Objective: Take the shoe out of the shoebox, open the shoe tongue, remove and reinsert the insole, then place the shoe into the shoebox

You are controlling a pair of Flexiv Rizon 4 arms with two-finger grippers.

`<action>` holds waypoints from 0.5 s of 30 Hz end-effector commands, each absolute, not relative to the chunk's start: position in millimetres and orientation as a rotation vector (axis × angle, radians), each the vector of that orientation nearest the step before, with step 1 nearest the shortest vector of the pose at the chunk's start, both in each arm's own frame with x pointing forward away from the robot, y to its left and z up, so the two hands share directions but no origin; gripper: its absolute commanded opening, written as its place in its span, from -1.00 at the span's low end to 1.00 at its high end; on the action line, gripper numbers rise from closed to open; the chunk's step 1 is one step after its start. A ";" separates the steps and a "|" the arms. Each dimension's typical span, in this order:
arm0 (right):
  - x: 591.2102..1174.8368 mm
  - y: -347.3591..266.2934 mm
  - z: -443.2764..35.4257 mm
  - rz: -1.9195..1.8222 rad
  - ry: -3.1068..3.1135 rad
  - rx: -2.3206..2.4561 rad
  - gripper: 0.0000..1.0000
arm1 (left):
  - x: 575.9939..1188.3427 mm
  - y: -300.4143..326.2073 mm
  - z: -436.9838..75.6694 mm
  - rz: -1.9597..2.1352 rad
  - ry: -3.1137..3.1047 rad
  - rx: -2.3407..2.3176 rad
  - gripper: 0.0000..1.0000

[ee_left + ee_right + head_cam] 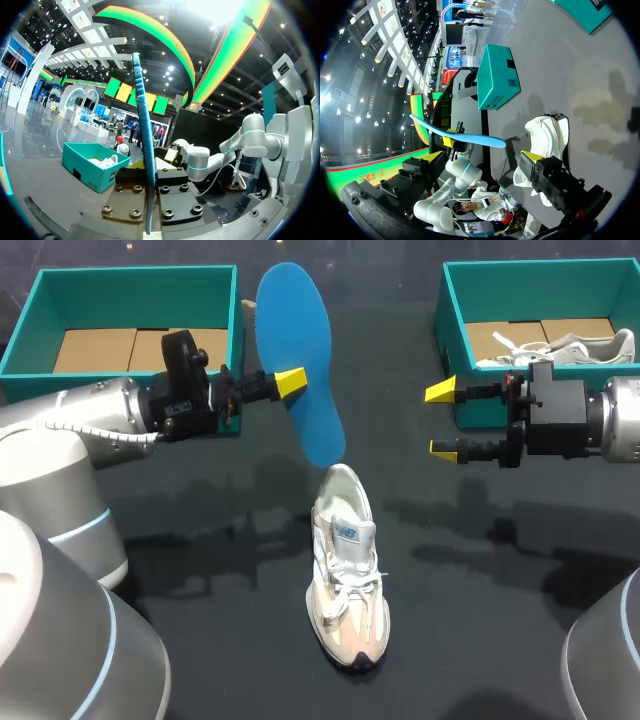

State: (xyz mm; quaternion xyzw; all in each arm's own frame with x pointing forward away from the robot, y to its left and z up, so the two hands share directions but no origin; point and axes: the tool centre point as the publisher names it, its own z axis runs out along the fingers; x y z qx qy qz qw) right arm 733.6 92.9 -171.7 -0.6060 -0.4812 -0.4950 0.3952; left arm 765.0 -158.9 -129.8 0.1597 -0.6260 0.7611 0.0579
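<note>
While left gripper clamps insole, right gripper spread empty, shoe on dark table

A black table fills the head view, its top smooth and slightly glossy. Soft, overlapping shadows lie across its middle, and small specks of overhead light reflect along its far edge.

Smooth, rounded silver-grey left arm at frame left, matching right arm at frame right, pale blue rings at joints. Ribbed light-grey cable along the left. Boxy black wrists. Left claw and right claw: black fingers, yellow wedge tips. Black round-headed screws in dark finger mounts.
</note>
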 end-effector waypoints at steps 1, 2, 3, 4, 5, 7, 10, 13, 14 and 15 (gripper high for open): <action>733.7 94.4 -171.6 -1.254 -1.221 -1.540 1.00 | 763.8 -159.5 -130.1 2.315 -1.907 0.472 -1.00; 733.7 94.4 -171.6 -1.254 -1.221 -1.540 1.00 | 763.8 -159.4 -131.8 2.309 -1.932 0.435 -1.00; 733.7 94.4 -171.6 -1.254 -1.221 -1.540 1.00 | 762.6 -160.0 -133.4 2.351 -1.994 0.399 -1.00; 733.7 94.4 -171.6 -1.254 -1.221 -1.540 1.00 | 759.9 -160.9 -134.1 2.362 -2.020 0.331 -1.00; 733.7 94.4 -171.6 -1.254 -1.221 -1.540 1.00 | 755.7 -161.0 -134.1 2.370 -2.032 0.285 -1.00; 733.7 94.4 -171.6 -1.254 -1.221 -1.540 1.00 | 747.8 -162.0 -133.6 2.460 -2.123 0.101 -1.00; 733.7 94.4 -171.6 -1.254 -1.221 -1.540 1.00 | 739.9 -162.4 -133.3 2.537 -2.235 -0.138 -1.00; 733.7 94.4 -171.6 -1.254 -1.221 -1.540 1.00 | 740.0 -162.1 -135.3 2.595 -2.359 -0.354 -1.00; 733.7 94.4 -171.6 -1.254 -1.221 -1.540 1.00 | 740.5 -162.3 -137.0 2.602 -2.389 -0.396 -1.00; 733.7 94.4 -171.6 -1.254 -1.221 -1.540 1.00 | 742.3 -161.8 -136.9 2.611 -2.398 -0.447 -1.00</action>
